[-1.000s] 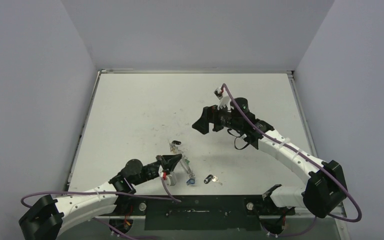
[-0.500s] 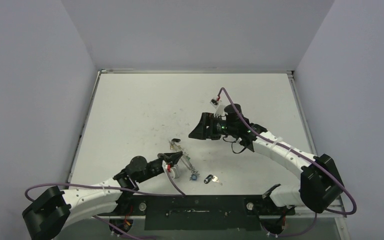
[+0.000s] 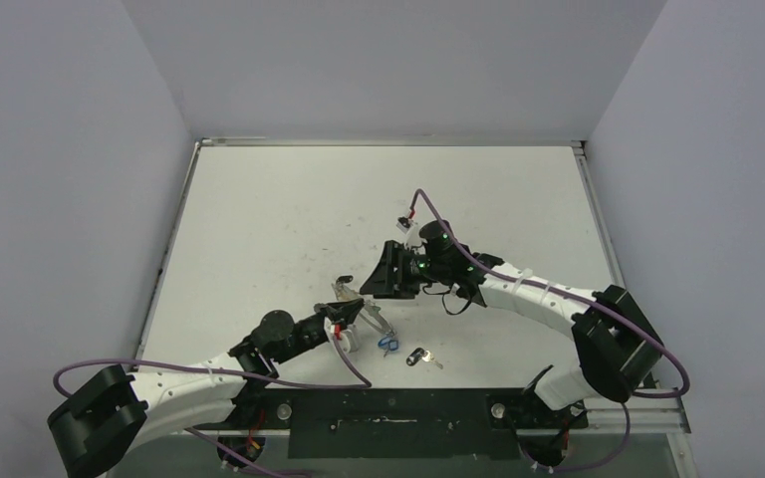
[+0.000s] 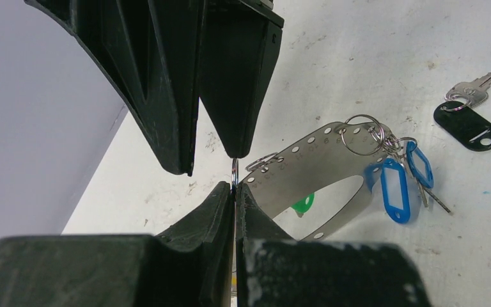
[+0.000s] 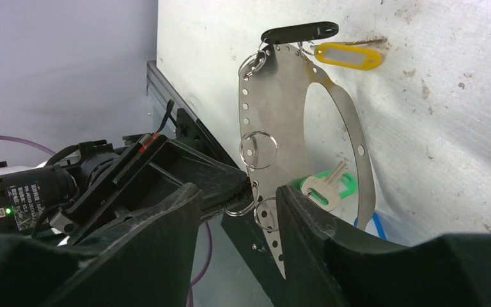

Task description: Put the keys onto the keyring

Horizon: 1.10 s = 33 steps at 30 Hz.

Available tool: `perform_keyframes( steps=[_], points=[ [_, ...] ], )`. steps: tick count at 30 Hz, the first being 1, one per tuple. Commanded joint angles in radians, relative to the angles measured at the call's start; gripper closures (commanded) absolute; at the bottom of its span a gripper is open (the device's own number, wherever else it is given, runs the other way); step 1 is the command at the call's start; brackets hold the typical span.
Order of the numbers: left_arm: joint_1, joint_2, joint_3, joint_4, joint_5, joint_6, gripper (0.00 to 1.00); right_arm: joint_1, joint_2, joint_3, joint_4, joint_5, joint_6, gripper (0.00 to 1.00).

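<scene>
The keyring (image 4: pixel 307 160) is a flat, perforated silvery band loop carrying small split rings. My left gripper (image 4: pixel 234 187) is shut on one split ring at its edge and holds the band up off the table. Blue tags (image 4: pixel 393 188) hang from it, and a green-tagged key (image 5: pixel 326 185) lies inside the loop. A black tag (image 5: pixel 299 31) and a yellow tag (image 5: pixel 348 55) sit at its far end. My right gripper (image 5: pixel 240 192) is open, its fingers (image 4: pixel 236 77) straddling the left fingertips and the pinched ring (image 5: pixel 240 208) without touching. A loose black-tagged key (image 3: pixel 416 356) lies on the table.
The white table (image 3: pixel 279 209) has a raised metal rim along its left side (image 3: pixel 164 269) and grey walls around it. Purple cables (image 3: pixel 349 363) loop off both wrists. A black base bar (image 3: pixel 388 413) runs along the near edge.
The right gripper has swung left and down to the left gripper and the keyring, its jaws narrowing. The left gripper shifted the keyring slightly; the blue tags slid right.
</scene>
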Motion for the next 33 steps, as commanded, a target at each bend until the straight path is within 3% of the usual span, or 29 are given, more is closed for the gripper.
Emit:
perform_keyframes(
  steps=[1, 7, 16, 20, 28, 33],
  points=[
    [-0.004, -0.018, 0.037, 0.083, -0.002, -0.015, 1.0, 0.013, 0.012, 0.023, 0.045, -0.002, 0.056, 0.55],
    [-0.004, -0.014, 0.04, 0.077, -0.006, -0.01, 1.0, 0.02, 0.024, 0.032, 0.021, -0.006, 0.078, 0.72],
    [-0.004, 0.0, 0.046, 0.073, -0.006, -0.009, 1.0, 0.021, 0.045, 0.043, 0.003, -0.006, 0.09, 0.64],
    [-0.004, 0.016, 0.054, 0.064, -0.006, -0.026, 0.8, 0.017, 0.045, 0.048, -0.024, -0.009, 0.082, 0.65],
    [-0.004, 0.045, 0.066, 0.066, -0.014, -0.039, 0.76, 0.012, 0.054, 0.058, -0.014, -0.029, 0.086, 0.82],
    [-0.004, 0.044, 0.062, 0.065, -0.022, -0.05, 0.74, 0.002, 0.06, 0.056, -0.016, -0.032, 0.072, 0.83]
  ],
)
